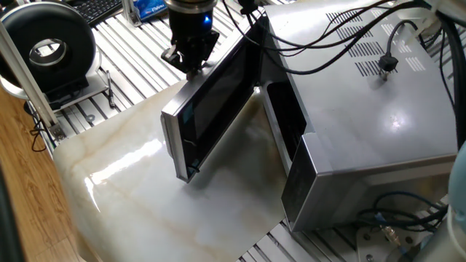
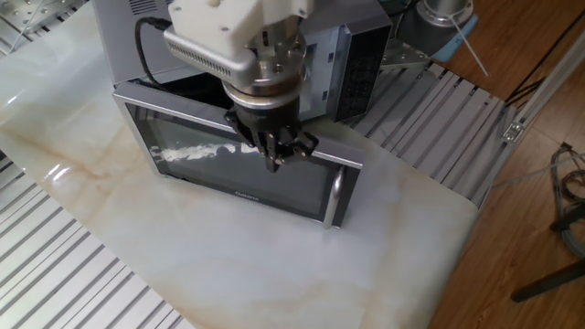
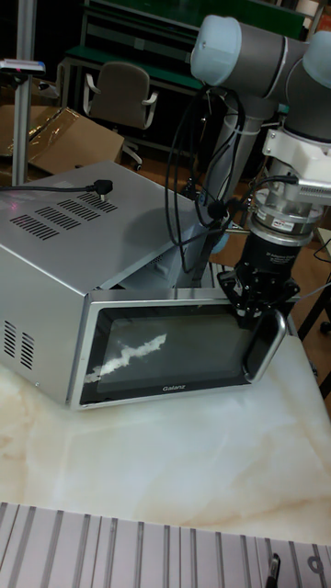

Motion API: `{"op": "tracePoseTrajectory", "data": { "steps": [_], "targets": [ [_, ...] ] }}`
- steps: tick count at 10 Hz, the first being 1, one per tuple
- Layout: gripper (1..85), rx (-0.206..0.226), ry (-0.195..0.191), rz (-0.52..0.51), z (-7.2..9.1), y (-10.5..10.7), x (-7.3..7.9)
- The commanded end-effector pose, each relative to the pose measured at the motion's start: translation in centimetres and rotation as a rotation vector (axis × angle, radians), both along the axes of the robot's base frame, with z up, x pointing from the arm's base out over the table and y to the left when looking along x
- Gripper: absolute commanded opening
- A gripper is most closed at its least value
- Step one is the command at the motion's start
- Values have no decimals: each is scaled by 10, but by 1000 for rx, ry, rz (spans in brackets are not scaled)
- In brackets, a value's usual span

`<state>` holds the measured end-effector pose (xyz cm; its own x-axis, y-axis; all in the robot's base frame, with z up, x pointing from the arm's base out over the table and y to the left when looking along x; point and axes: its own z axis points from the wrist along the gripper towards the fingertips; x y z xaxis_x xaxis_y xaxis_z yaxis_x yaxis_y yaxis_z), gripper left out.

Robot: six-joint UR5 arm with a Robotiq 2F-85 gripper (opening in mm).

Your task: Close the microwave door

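Observation:
The silver microwave (image 1: 364,102) stands at the right of the marble tabletop (image 1: 138,204), its dark cavity (image 1: 287,120) showing. The microwave door (image 1: 215,109) stands partly open, at an angle to the oven's front. My gripper (image 1: 191,64) points down with its fingers together, tips against the door's outer face near the top edge, at the handle end. In the other fixed view the gripper (image 2: 274,157) presses on the door (image 2: 228,169) left of the vertical bar handle (image 2: 335,196). In the tall fixed view the gripper (image 3: 250,308) sits beside the handle (image 3: 271,344).
A round black-and-white device (image 1: 47,47) stands at the table's far left corner, with a keyboard (image 1: 98,9) behind it. Black cables and a plug (image 1: 386,64) lie across the microwave's top. Slatted aluminium frame (image 2: 439,119) borders the marble slab.

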<state>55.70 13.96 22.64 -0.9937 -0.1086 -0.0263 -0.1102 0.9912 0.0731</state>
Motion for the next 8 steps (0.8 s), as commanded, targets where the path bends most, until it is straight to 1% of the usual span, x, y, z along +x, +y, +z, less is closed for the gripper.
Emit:
{"op": "tracePoseTrajectory", "data": {
  "steps": [1,2,3,4,5,6,7,8],
  "targets": [
    [10,16,-2,-62,1,32,18],
    [10,24,2,-108,1,34,18],
    [10,31,-9,-138,1,35,22],
    [10,87,-2,-141,3,49,21],
    [10,139,43,-193,5,63,12],
    [10,116,67,-190,4,58,6],
    [10,72,66,-185,3,47,4],
    [10,80,61,-232,3,49,7]
  ]
}}
